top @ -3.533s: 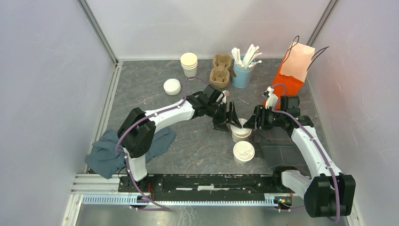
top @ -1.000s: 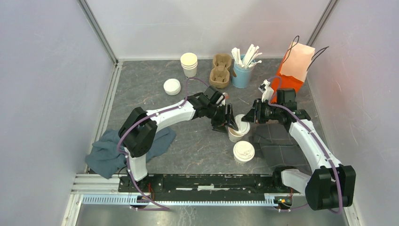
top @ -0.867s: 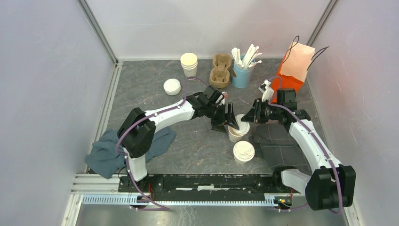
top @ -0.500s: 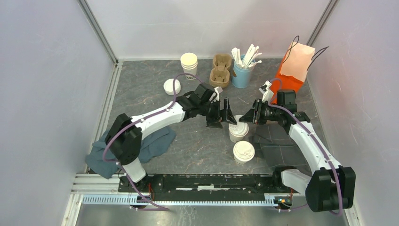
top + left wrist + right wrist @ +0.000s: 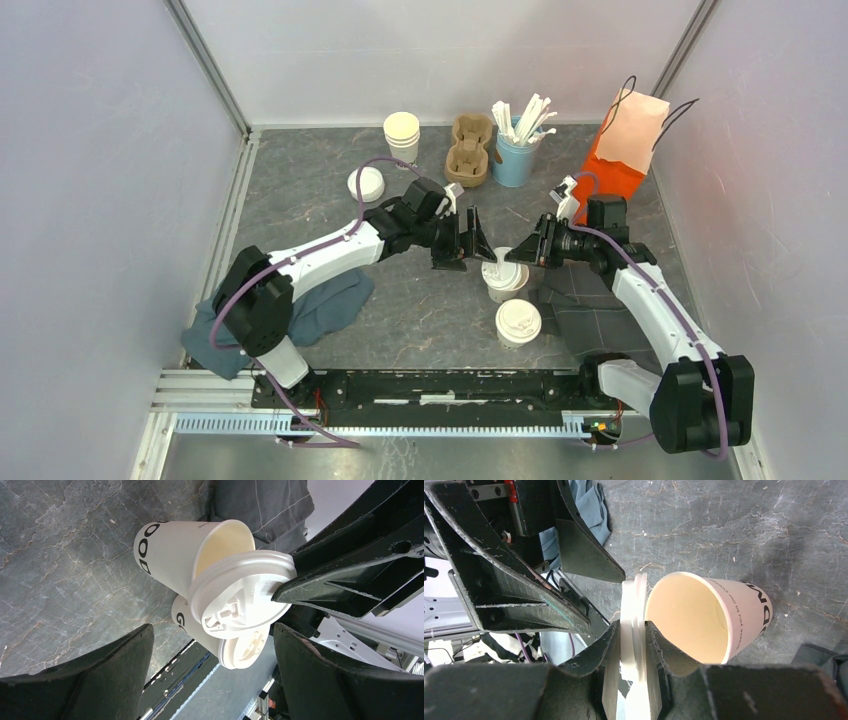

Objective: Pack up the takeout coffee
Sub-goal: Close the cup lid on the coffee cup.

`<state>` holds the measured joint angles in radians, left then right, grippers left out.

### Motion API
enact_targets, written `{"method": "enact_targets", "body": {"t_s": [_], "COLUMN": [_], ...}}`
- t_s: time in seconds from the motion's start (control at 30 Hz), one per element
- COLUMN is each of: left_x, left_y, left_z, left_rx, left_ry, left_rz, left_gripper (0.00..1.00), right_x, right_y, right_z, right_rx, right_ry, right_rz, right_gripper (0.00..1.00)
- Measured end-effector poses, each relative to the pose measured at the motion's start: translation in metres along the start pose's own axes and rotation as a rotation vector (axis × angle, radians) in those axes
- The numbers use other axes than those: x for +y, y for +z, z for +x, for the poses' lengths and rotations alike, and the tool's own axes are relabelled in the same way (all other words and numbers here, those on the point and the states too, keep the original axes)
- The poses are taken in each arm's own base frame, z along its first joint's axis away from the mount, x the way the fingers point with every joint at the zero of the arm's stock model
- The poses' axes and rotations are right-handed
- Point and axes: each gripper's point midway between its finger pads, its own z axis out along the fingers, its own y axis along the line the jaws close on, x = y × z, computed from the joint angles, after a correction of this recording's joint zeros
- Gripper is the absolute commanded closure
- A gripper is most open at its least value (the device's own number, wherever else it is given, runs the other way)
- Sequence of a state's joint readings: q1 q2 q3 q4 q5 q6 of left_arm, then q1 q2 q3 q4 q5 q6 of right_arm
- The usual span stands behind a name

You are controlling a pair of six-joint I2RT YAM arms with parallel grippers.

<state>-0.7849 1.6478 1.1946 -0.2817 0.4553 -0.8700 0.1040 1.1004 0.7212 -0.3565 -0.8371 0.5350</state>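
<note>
Two paper cups stand mid-table. The capped cup [image 5: 518, 322] is nearer the arm bases, its lid on. The open cup [image 5: 503, 290] is just behind it, with its mouth bare.

The right gripper [image 5: 514, 257] pinches the edge of a white sip lid [image 5: 240, 597]. The lid is steeply tilted, leans against the open cup's rim and is not seated. The left gripper [image 5: 466, 240] has its jaws spread wide and holds nothing. It sits just beside the open cup on the cup's left, apart from it.

The step looks like capping the second cup.
- Level the lid and centre it over the mouth.
- Hook one edge on the rim, then press round.
- The cup looks empty and light, so it will likely tip or slide. The left gripper should brace the wall gently, because squeezing hard would ovalise the rim.

The cardboard cup carrier [image 5: 470, 150] and orange paper bag [image 5: 618, 165] wait at the back.
</note>
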Motion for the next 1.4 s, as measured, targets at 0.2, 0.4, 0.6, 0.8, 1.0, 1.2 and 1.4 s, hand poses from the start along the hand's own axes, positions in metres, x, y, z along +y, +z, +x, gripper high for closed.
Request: {"method": "enact_targets", "body": {"t_s": [0.2,0.4,0.6,0.8,1.0,1.2,1.4], "left_x": [-0.002,-0.003,0.005,0.011,0.016,0.006,-0.001], "left_y": [0.000,0.002,0.012,0.020,0.029,0.029,0.028], "left_z": [0.001,0.004,0.011,0.017,0.020,0.017,0.013], "left_rx": [0.005,0.027,0.074,0.108,0.137,0.139,0.134], "left_ry": [0.002,-0.008,-0.038,-0.051,-0.064,-0.051,-0.041], "left_rz": [0.012,0.023,0.018,0.013,0.004,0.029,0.048], "left_gripper": [0.09,0.16,0.20,0.24,0.35,0.37,0.39], "right_x": [-0.003,-0.009,-0.015,-0.020,-0.027,-0.035,-0.036], "right_y": [0.000,0.000,0.000,0.001,0.000,-0.002,-0.008], "right_z": [0.000,0.000,0.000,0.001,0.004,0.005,-0.002], "right_rx": [-0.003,-0.005,-0.009,-0.004,0.008,0.021,0.017], "right_ry": [-0.014,-0.035,-0.055,-0.064,-0.070,-0.089,-0.130], "right_rz": [0.013,0.042,0.066,0.087,0.116,0.163,0.205], "right_gripper": [0.72,0.72,0.71,0.69,0.62,0.55,0.47]}}
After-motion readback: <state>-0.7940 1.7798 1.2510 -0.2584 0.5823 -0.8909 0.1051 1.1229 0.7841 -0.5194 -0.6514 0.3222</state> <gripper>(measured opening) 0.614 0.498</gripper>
